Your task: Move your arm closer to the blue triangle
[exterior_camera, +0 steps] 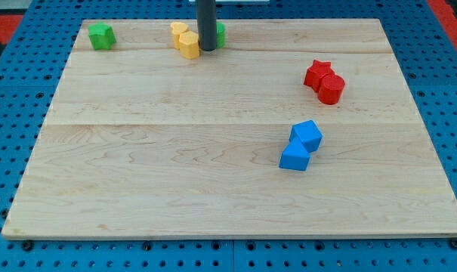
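Observation:
Two blue blocks touch at the view's right of centre: a blue cube (307, 134) and, just below and left of it, a blue block (294, 156) that looks like the triangle. My tip (208, 49) rests on the board near the view's top, far up and left of the blue pair. It stands between a yellow block (189, 44) on its left and a green block (220, 34) half hidden behind the rod.
A second yellow block (180, 31) touches the first. A green star-like block (101, 35) sits at the top left. A red star (316, 72) and a red cylinder (331, 88) touch at the right. The wooden board (137, 189) lies on a blue pegboard.

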### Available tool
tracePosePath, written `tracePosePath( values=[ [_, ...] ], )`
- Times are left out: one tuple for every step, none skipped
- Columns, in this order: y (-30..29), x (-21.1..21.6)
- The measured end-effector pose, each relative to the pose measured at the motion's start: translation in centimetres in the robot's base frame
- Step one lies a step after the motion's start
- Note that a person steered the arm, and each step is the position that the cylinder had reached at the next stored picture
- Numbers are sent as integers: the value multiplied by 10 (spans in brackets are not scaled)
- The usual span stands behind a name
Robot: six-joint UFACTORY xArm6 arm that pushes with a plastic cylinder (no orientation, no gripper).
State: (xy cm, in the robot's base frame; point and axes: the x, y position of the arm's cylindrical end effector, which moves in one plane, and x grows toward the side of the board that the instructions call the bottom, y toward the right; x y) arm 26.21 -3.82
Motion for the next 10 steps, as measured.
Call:
tracePosePath(
  values=[
    [0, -2],
    [0, -2],
    [0, 10],
    [0, 37],
    [0, 75],
    [0, 126],
    [4, 186],
    [6, 194],
    [29, 212],
    [93, 245]
  ],
)
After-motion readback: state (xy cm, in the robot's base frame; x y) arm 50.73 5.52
